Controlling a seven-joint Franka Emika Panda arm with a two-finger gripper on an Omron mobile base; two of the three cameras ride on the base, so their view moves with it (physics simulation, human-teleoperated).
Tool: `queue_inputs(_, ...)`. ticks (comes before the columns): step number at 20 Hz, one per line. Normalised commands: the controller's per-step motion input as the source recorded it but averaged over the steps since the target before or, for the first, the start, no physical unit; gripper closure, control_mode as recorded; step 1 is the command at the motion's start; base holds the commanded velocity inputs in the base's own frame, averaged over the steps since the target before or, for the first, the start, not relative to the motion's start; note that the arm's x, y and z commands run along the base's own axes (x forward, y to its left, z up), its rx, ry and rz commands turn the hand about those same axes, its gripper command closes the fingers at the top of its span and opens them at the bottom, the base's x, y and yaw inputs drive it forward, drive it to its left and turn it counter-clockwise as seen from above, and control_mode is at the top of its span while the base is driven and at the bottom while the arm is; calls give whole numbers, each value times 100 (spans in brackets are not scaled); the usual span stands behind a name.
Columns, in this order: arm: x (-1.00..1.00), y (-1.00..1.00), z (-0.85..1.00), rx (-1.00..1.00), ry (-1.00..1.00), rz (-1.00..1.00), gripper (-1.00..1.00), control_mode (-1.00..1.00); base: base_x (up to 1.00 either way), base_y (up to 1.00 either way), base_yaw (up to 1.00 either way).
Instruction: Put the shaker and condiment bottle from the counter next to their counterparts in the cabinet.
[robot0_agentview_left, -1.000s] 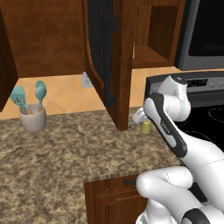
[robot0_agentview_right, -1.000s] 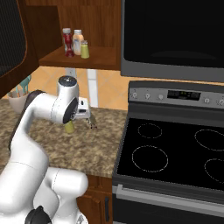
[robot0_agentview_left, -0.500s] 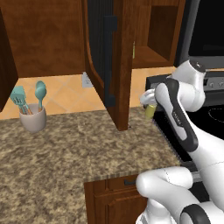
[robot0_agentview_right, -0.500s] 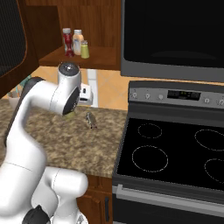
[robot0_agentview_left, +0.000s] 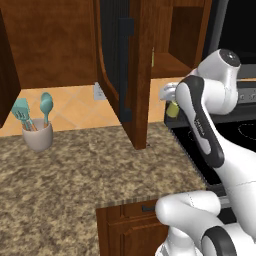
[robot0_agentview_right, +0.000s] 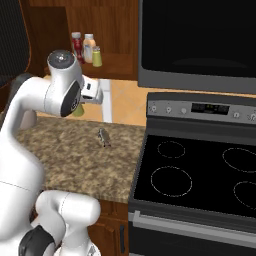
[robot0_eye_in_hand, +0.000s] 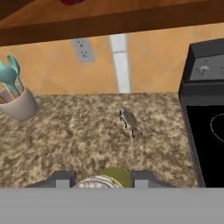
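My gripper (robot0_eye_in_hand: 103, 178) is shut on the shaker (robot0_agentview_left: 172, 109), a yellow-green cylinder held in the air above the counter (robot0_agentview_left: 75, 170), right of the open cabinet door (robot0_agentview_left: 125, 70). From the right the shaker (robot0_agentview_right: 78, 109) peeks out below the arm, lower than the cabinet shelf (robot0_agentview_right: 117, 70). Its top (robot0_eye_in_hand: 111, 176) sits between the fingertips. On that shelf stand the red, white-capped condiment bottle (robot0_agentview_right: 76, 46), a pale bottle (robot0_agentview_right: 89, 47) and a second yellow-green shaker (robot0_agentview_right: 97, 57).
A cup of teal utensils (robot0_agentview_left: 37, 134) stands at the counter's back left. A small grey-brown object (robot0_agentview_right: 104, 137) lies on the counter near the black stove (robot0_agentview_right: 200, 170). A dark microwave (robot0_agentview_right: 200, 40) hangs above the stove.
The arm has risen from the counter with the shaker, lifting it up toward the level of the cabinet shelf.
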Motion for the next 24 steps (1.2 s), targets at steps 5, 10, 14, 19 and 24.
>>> queue_inputs(5,0,0,66,0,-9,-13,100,-100,0,0,0)
queue_inputs(10,0,-1,58,0,-7,-13,100,-100,0,0,0)
queue_inputs(14,0,-3,40,0,-8,-12,100,-100,0,0,0)
queue_inputs(19,3,-8,25,0,-9,-8,100,-100,0,0,0)
queue_inputs(24,21,-15,3,0,-18,-5,100,-100,0,0,0)
